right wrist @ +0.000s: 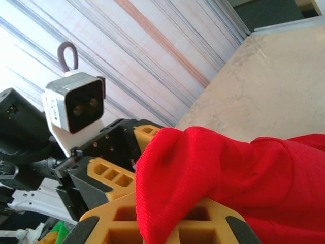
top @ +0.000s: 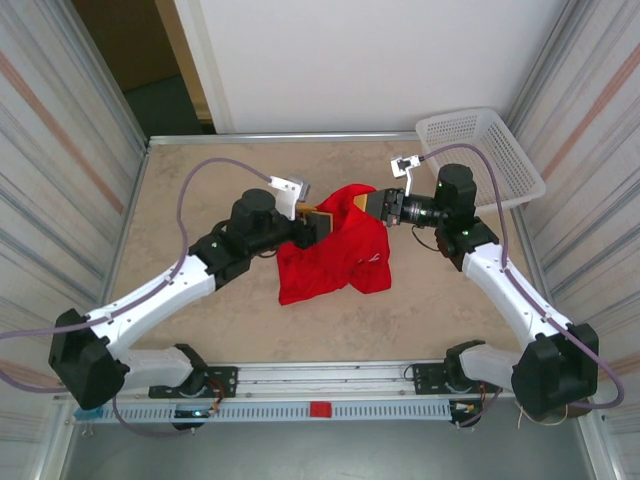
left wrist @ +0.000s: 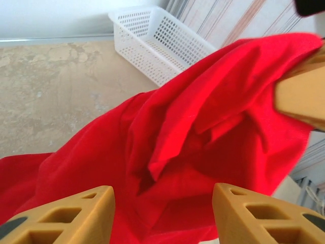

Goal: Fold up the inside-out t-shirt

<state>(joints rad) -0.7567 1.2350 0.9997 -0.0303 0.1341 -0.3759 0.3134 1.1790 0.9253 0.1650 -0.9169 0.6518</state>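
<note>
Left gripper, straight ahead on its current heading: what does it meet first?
The red t-shirt, bunched just ahead of the open left gripper. Behind the cloth, roughly in line, sits the right gripper clamped on it, though depth is unclear.

You're looking at soft, matt red cloth on the t-shirt (top: 335, 250), creased and limp, over a smooth, mottled stone-look worktop (top: 200, 200), with the basket (top: 480, 150) in perforated white plastic and the left gripper (left wrist: 163, 213) showing matt ochre plastic jaws.
</note>
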